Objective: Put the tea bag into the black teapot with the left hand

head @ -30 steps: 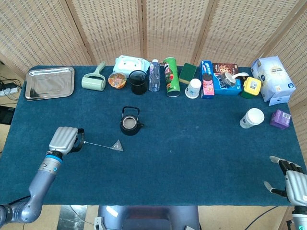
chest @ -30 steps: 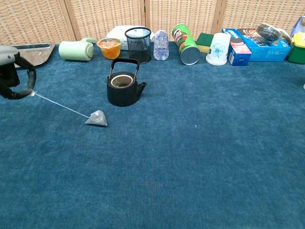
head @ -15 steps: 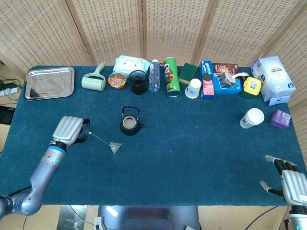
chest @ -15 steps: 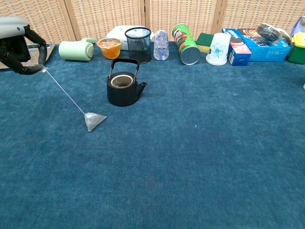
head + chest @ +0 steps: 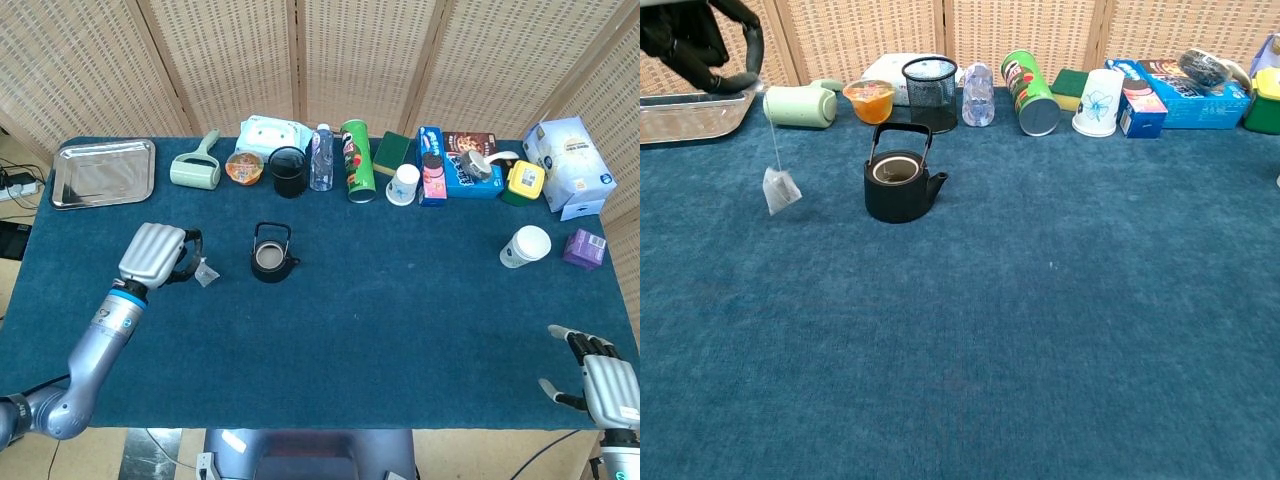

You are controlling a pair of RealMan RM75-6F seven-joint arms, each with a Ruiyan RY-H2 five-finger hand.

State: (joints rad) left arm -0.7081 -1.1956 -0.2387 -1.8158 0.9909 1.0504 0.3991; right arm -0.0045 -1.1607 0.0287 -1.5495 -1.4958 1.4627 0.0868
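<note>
Teapot [image 5: 271, 256] sits mid-desk [image 5: 1060, 330], lid off, mouth open upward, handle upright over it. Everything below is placed relative to it.

Left robot hand [image 5: 158, 256]: well to the pot's left, raised, fingertips pinching the string's top end. In chest view it's at the top-left corner [image 5: 700, 40], only partly in frame.

Right robot hand [image 5: 598, 378]: far right of the pot near the desk's front edge, fingers spread, holding nothing.

Tea bag [image 5: 780, 189]: hanging free on its string, clear of the desk, left of the pot and about level with its body. Not over the opening yet.

Step, as I read it: bag is lifted, carry to the pot comes next. Next move calls for shifting the left robot hand rightward until the bag hangs over the mouth, high enough to clear rim and handle, then lowering and letting go of the string. Risk: bag swinging on the string and catching the handle.
</note>
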